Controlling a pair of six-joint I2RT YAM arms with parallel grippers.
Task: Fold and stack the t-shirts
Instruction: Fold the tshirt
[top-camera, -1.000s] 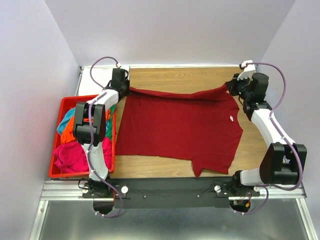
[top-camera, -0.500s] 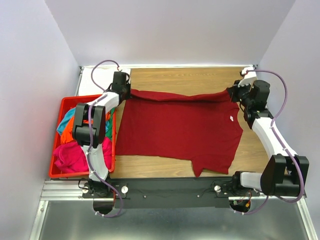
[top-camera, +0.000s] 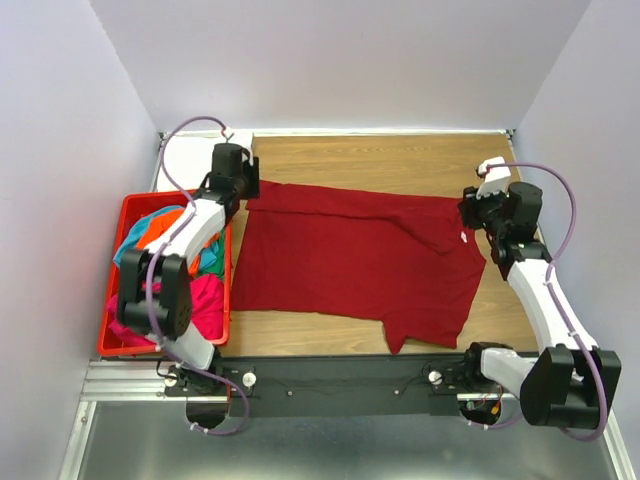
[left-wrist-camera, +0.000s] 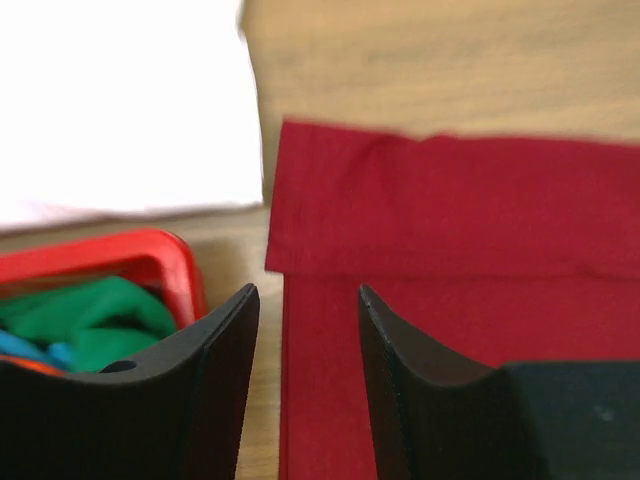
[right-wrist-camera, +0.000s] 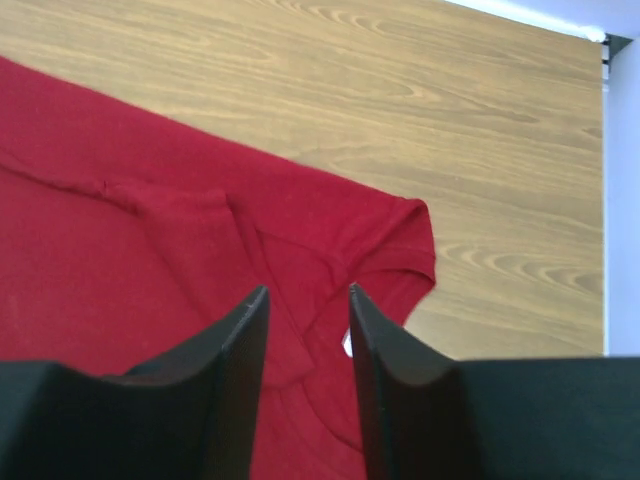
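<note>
Jaws on both arms stand apart, with nothing between them. The left jaws hang above the far left corner of the dark red t-shirt (top-camera: 350, 255), clear of the cloth; the right jaws hang above its far right corner in the same way.

In the left wrist view, the shirt's far edge is turned over toward the near side into a flat band with a straight hem. In the right wrist view, the cloth shows soft creases, and a short sleeve (right-wrist-camera: 395, 240) lies flat on the shirt. A small white label (top-camera: 463, 237) sits near the shirt's right edge.

The shirt lies spread across the middle of the wooden counter (top-camera: 400, 155), mostly smooth. Another part of it (top-camera: 400, 335) juts toward the near edge.

A white t-shirt (top-camera: 190, 160) lies flat at the far left corner of the counter, just beside the red shirt's corner. It is blurred in the left wrist view.

A red bin (top-camera: 120, 349) sits at the left edge of the counter, beside the dark red shirt. It holds a loose heap of t-shirts: orange (top-camera: 170, 222) at the far end, teal (top-camera: 128, 250) on the left, green (left-wrist-camera: 100, 320) toward the far right corner and magenta pink (top-camera: 200, 300) nearer. The left arm (top-camera: 195, 225) reaches over the bin and hides part of the heap. The right arm (top-camera: 535, 290) runs along the counter's right side.
</note>
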